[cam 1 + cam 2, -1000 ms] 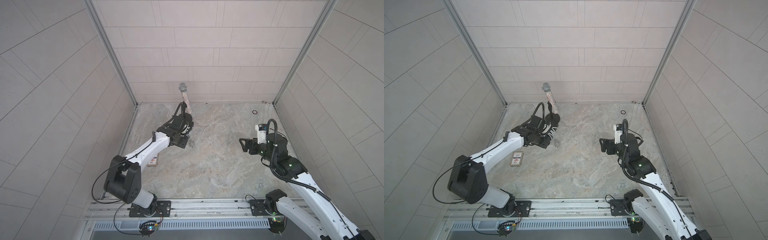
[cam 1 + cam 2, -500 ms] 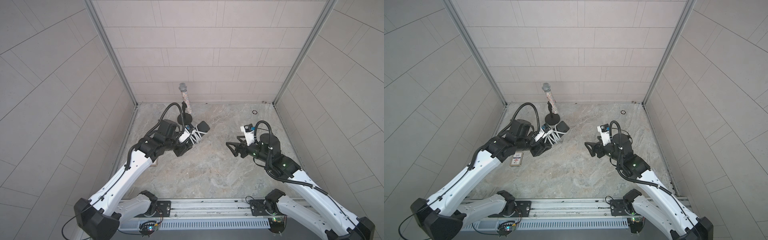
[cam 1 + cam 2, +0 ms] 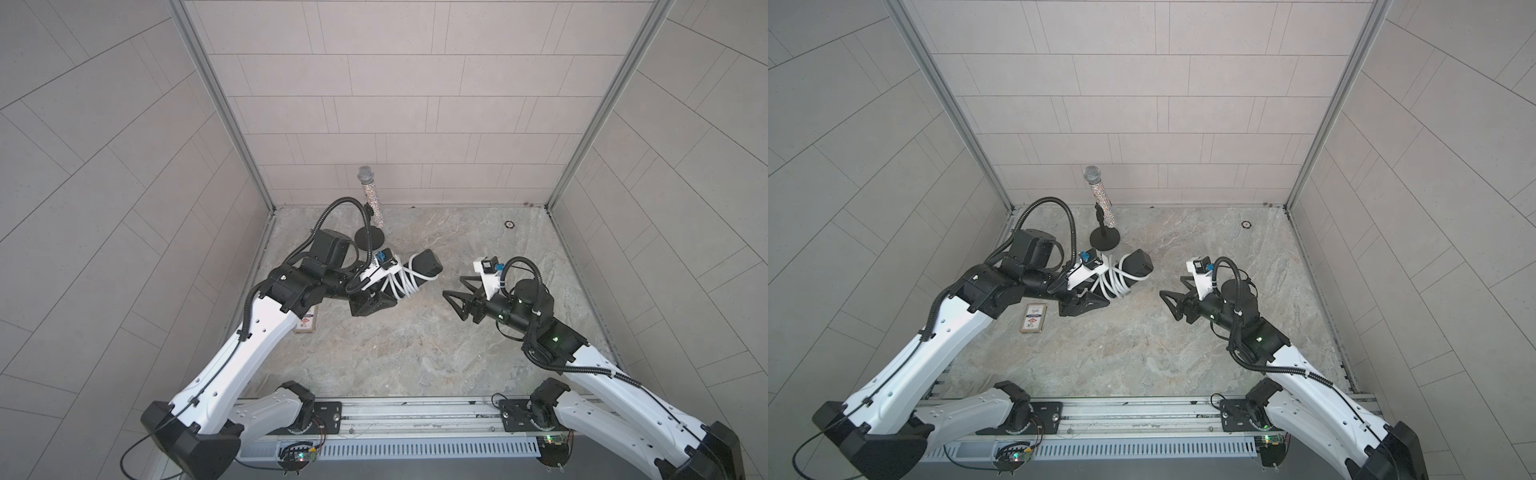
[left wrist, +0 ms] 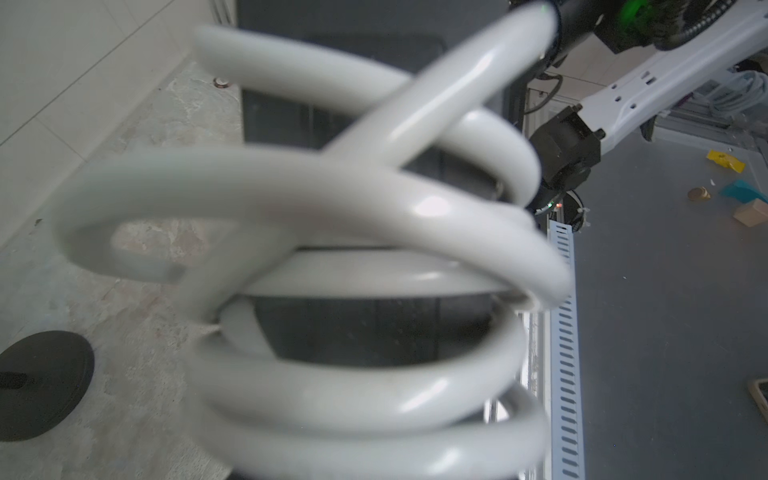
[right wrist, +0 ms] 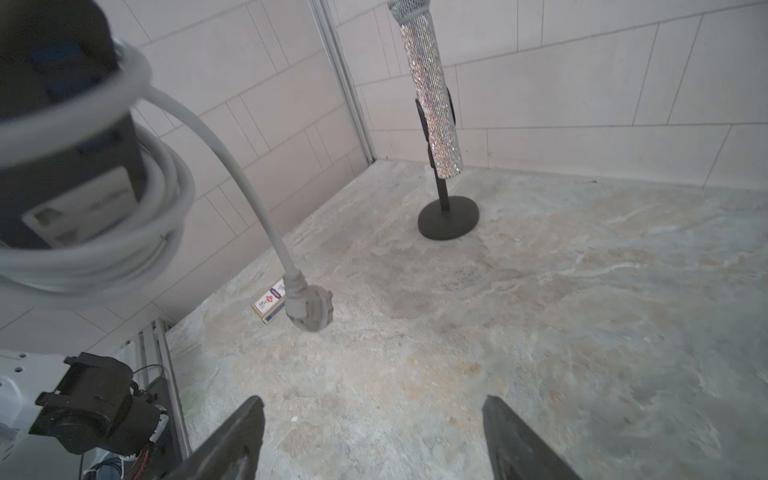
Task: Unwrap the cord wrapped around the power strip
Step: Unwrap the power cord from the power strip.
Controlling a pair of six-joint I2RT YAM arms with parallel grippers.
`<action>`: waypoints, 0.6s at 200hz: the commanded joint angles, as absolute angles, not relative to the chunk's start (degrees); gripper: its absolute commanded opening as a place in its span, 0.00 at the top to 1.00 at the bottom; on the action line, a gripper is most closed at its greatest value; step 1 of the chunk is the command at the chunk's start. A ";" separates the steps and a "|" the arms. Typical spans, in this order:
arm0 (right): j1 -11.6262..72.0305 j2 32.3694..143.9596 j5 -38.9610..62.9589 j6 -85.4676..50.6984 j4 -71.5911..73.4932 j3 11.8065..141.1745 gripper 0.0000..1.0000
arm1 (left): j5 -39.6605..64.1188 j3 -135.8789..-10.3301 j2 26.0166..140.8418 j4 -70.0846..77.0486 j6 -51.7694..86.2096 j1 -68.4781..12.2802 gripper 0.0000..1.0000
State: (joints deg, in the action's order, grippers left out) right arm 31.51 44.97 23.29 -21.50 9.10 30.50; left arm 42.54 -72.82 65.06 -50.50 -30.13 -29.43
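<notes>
Left-hand grip, top views: the left gripper is clamping the end of the power strip nearest its own arm, holding it raised and slanting over the stone tabletop.
Cord, top views: the cord is winding in white loops around the middle of the power strip, in both top views.
Right-hand grip, top views: the right gripper is hovering with its jaws spread wide and nothing between them, pointing toward the power strip's free end, near it but apart.
Surroundings, top views: a glittery microphone is standing on a round black stand behind the power strip; a small card box is lying flat beside the left arm.
Left wrist view: blurred white loops of the cord are filling the frame, crossing over the dark power strip; the grip itself is not showing here.
Right wrist view, hand: two dark fingers are standing far apart over bare tabletop.
Right wrist view, cord: one loose length is hanging from the coils, its pale plug dangling in front of the card box; a white label is showing on the power strip.
</notes>
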 commanded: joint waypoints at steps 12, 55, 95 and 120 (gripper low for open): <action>32.01 45.90 26.88 -26.34 18.28 29.52 0.23 | 49.78 -76.18 64.82 -53.98 -38.23 -30.06 1.00; 33.99 51.94 36.91 -23.74 18.82 33.24 0.28 | 53.71 -75.13 64.58 -54.00 -40.10 -30.56 1.00; 37.16 58.08 38.03 -21.33 22.82 36.90 0.31 | 54.99 -73.18 63.13 -54.01 -40.92 -31.31 1.00; 38.43 62.32 37.71 -21.73 27.36 38.51 0.37 | 54.80 -72.95 62.69 -54.04 -40.78 -31.47 1.00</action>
State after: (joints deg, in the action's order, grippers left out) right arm 37.43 59.75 36.42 -22.52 20.78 36.25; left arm 51.16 -72.93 64.73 -54.98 -38.46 -31.09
